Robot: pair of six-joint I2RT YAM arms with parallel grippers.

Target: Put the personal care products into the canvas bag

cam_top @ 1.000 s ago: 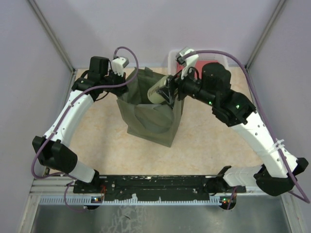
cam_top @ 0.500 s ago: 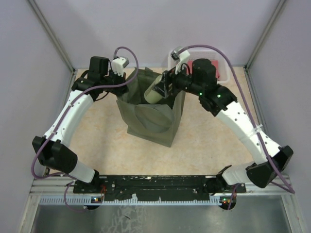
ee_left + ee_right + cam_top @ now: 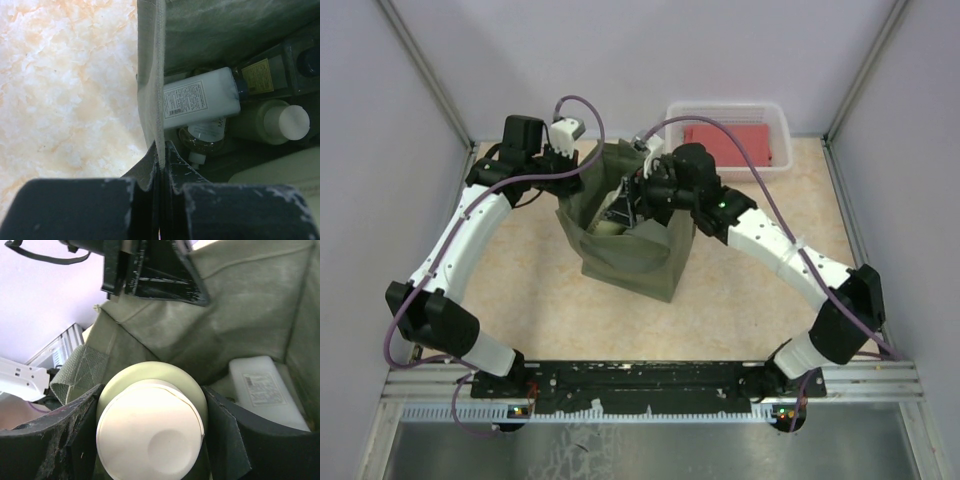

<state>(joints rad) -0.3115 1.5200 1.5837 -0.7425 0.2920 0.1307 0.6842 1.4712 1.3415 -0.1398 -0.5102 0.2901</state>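
Right gripper [image 3: 147,440] and bottle [image 3: 152,377] now inside canvas bag [image 3: 630,265]

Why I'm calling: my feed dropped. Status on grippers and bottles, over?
Left gripper shut on canvas bag rim. Right gripper shut on olive-green bottle, down inside the bag. White bottle and others already in. Nothing blocking.

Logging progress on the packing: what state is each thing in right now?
canvas bag: upright, mouth open
left gripper: shut on bag rim
right gripper: shut on olive-green bottle, inside bag
white bottle: lying in bag
cream-capped bottle: lying in bag
red cloth: folded, in basket
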